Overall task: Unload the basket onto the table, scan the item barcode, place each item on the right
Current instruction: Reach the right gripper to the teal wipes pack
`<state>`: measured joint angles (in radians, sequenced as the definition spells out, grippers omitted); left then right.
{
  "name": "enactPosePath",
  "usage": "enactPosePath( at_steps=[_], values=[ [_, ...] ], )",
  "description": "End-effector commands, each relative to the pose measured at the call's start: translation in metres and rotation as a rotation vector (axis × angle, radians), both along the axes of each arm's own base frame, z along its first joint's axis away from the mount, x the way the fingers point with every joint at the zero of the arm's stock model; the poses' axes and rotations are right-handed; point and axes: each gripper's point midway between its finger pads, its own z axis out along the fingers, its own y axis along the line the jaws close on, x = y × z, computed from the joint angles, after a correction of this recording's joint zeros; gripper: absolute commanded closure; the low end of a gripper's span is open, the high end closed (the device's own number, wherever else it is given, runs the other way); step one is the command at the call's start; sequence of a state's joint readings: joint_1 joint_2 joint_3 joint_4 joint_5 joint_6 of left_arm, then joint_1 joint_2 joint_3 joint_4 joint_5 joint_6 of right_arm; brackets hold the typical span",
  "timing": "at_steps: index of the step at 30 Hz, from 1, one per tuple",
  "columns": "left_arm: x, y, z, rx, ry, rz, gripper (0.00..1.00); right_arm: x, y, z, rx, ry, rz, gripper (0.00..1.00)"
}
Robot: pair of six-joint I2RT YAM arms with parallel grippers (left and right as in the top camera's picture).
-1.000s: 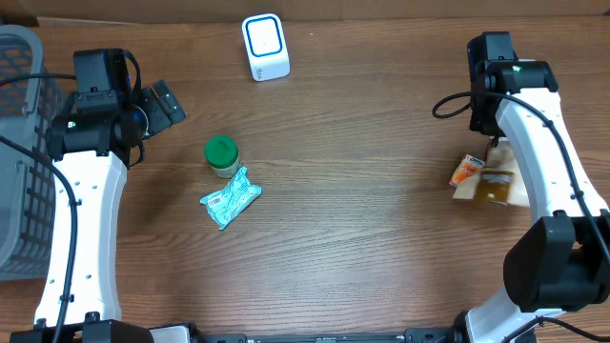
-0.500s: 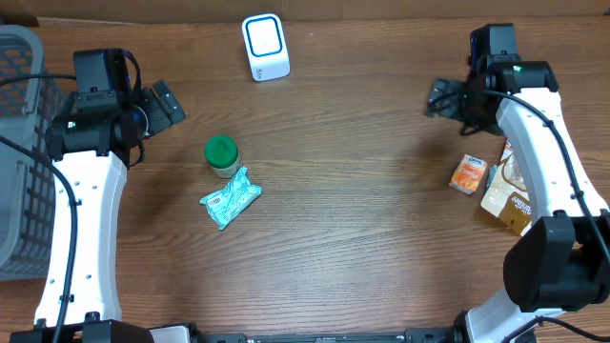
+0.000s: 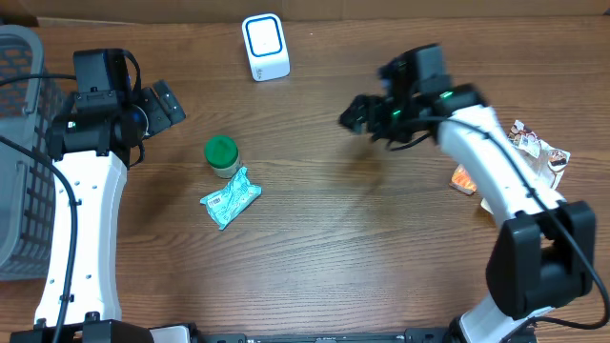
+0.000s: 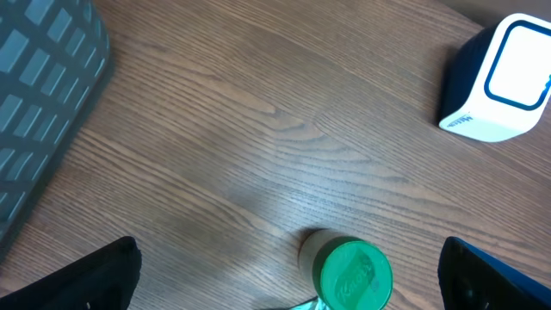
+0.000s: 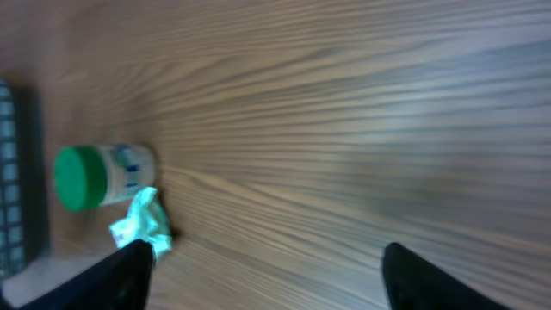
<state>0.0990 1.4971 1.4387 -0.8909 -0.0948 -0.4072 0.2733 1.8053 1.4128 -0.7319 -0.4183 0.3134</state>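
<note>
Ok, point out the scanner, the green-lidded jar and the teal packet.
scanner (image 3: 265, 43), overhead view, on its white top face.
jar (image 3: 221, 151), overhead view, on its green lid.
packet (image 3: 230, 197), overhead view, on the middle of the wrapper.

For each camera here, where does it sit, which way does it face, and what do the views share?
Overhead: above the table, looking straight down; left arm, right arm, scanner, jar, packet and basket show.
Left wrist: on the left arm, facing down at jar, scanner and basket; own fingertips in the bottom corners.
Right wrist: on the right arm, facing across the table at jar and packet; own fingertips in the bottom corners.
Shared: all three see the jar.
</note>
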Motion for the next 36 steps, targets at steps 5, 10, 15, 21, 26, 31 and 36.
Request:
enactPosePath(
  at_steps=[5, 10, 15, 21, 26, 31, 36],
  values=[
    [0.001, 0.004, -0.003, 0.025, 0.012, -0.010, 0.00, -0.035, 0.105, -0.009, 0.116, -0.020, 0.180, 0.24],
    [0.001, 0.004, -0.003, 0.025, 0.012, -0.010, 0.01, -0.055, 0.151, -0.030, 0.154, -0.008, 0.296, 0.28],
    [0.001, 0.004, -0.003, 0.025, 0.012, -0.010, 0.01, -0.075, 0.182, -0.059, 0.231, 0.045, 0.421, 0.31],
    [0.001, 0.004, -0.003, 0.025, 0.012, -0.010, 0.00, -0.092, 0.202, -0.095, 0.232, 0.077, 0.496, 0.35],
    [0.001, 0.004, -0.003, 0.024, 0.012, -0.011, 0.00, -0.094, 0.212, -0.101, 0.230, 0.047, 0.511, 0.57],
    [0.001, 0.004, -0.003, 0.025, 0.012, -0.010, 0.00, -0.091, 0.211, -0.104, 0.203, 0.038, 0.493, 0.81],
    [0.001, 0.004, -0.003, 0.024, 0.012, -0.011, 0.01, -0.080, 0.197, -0.098, 0.197, 0.058, 0.453, 0.96]
  ],
)
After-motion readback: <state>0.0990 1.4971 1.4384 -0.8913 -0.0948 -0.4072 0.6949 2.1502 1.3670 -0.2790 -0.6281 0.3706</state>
